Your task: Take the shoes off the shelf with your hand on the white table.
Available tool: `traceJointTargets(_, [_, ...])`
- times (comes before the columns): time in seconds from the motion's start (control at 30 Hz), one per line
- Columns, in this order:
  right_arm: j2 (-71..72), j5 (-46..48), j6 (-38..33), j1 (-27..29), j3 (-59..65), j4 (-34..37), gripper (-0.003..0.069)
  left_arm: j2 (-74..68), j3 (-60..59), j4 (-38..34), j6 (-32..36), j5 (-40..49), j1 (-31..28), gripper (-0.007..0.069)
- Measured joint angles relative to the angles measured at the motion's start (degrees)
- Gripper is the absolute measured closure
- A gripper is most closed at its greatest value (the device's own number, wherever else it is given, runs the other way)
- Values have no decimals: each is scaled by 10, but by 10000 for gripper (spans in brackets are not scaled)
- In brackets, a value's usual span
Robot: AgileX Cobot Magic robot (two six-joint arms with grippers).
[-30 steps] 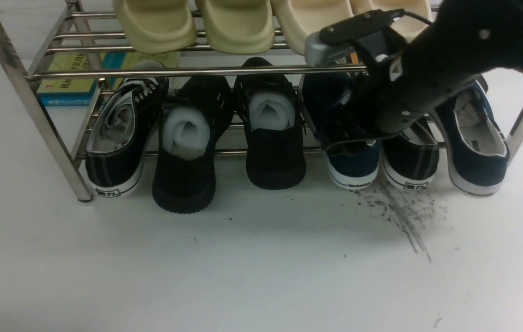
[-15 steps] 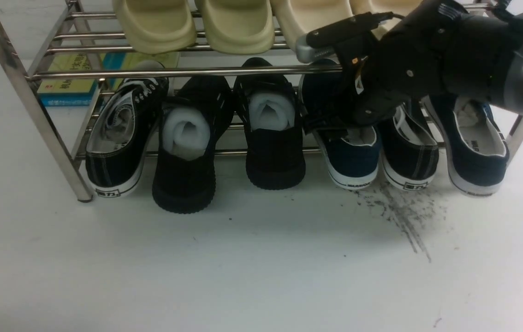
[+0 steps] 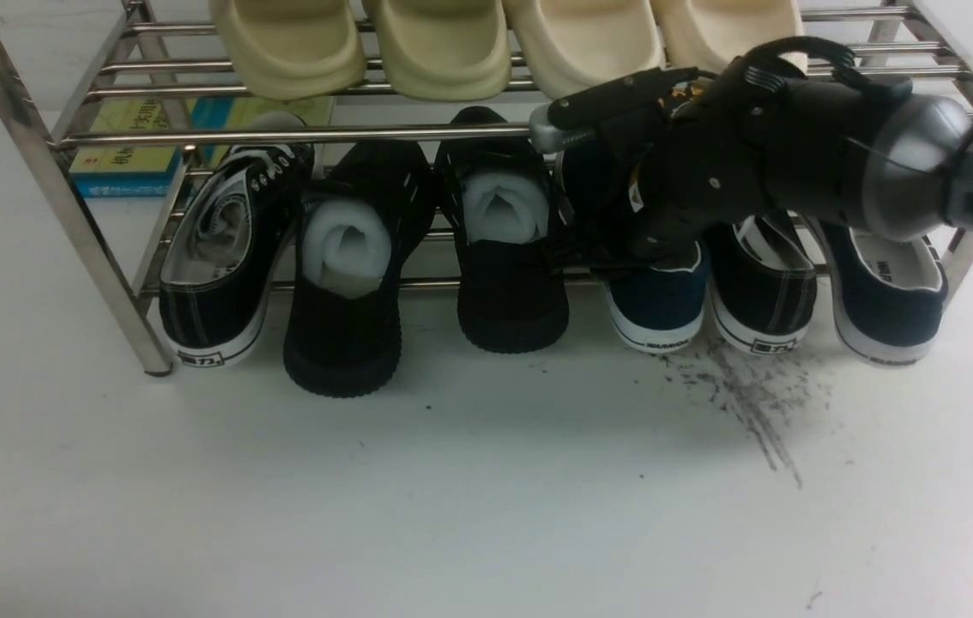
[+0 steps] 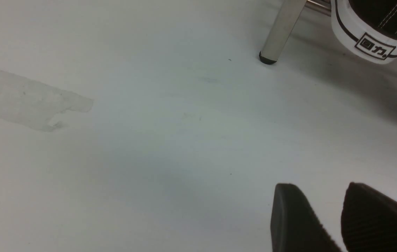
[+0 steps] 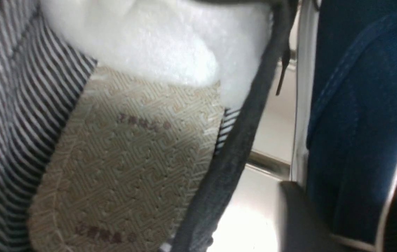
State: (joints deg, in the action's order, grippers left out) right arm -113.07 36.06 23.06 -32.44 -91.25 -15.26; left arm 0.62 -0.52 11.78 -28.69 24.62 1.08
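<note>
One navy-blue shoe (image 3: 658,313) stands on the lower tier of the steel shelf (image 3: 323,133), its heel over the white table (image 3: 452,481). Its mate (image 3: 890,300) stands at the far right. The black hand with the grey wrist (image 3: 752,163) reaches in from the right, and my right gripper (image 3: 602,249) is at the left navy shoe's opening. In the right wrist view this gripper (image 5: 347,192) straddles the shoe's navy side wall (image 5: 352,133), one finger outside and one inside. The blur hides whether they press it. My left gripper (image 4: 324,185) hovers over bare table, its fingers slightly apart and empty.
Two black lace-up sneakers (image 3: 212,283) (image 3: 761,300) and two all-black shoes with foam rolls (image 3: 345,292) (image 3: 508,266) share the lower tier. Cream slippers (image 3: 444,43) fill the top tier. Books (image 3: 135,146) lie behind. Black scuff streaks (image 3: 752,395) mark the table. A shelf leg (image 4: 280,31) stands near my left gripper.
The right hand has swung left and down to the left navy shoe, showing its grey wrist. Its jaws have narrowed around the shoe's wall. The shoes have not moved.
</note>
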Motion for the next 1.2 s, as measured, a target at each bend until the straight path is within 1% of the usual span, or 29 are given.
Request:
traceJointTargets(0.03, [0,3,1,0,0,0,540,0,0,0,0,0,0,382])
traceJointTargets(0.07, [0,3,1,0,0,0,540,0,0,0,0,0,0,382])
traceJointTargets(0.1, [5,9,2,0,0,0,624,0,0,0,0,0,0,382])
traceJointTargets(0.23, [26,31,2,0,1,1,624,0,0,0,0,0,0,382])
traceJointTargets(0.47, [106,86,-1,-2,1,22,623,0,0,0,0,0,0,382])
traceJointTargets(0.53, [121,103,-15,-2,1,34,623,0,0,0,0,0,0,382])
traceJointTargets(0.57, [127,110,-24,-2,1,44,623,0,0,0,0,0,0,382])
traceJointTargets(0.73, [160,160,-113,3,5,132,623,0,0,0,0,0,0,382])
traceJointTargets(0.8, [177,200,-154,4,5,176,623,0,0,0,0,0,0,382])
traceJointTargets(0.83, [179,204,-154,4,5,180,623,0,0,0,0,0,0,382])
traceJointTargets(0.9, [203,255,-185,4,5,225,623,0,0,0,0,0,0,382])
traceJointTargets(0.97, [212,274,-190,3,5,239,623,0,0,0,0,0,0,382])
traceJointTargets(1.03, [230,322,-194,2,5,262,623,0,0,0,0,0,0,382])
traceJointTargets(1.07, [231,322,-194,2,5,262,623,0,0,0,0,0,0,382])
traceJointTargets(1.1, [235,342,-195,-1,6,266,623,0,0,0,0,0,0,382])
traceJointTargets(1.2, [235,343,-196,-2,6,264,623,0,0,0,0,0,0,382])
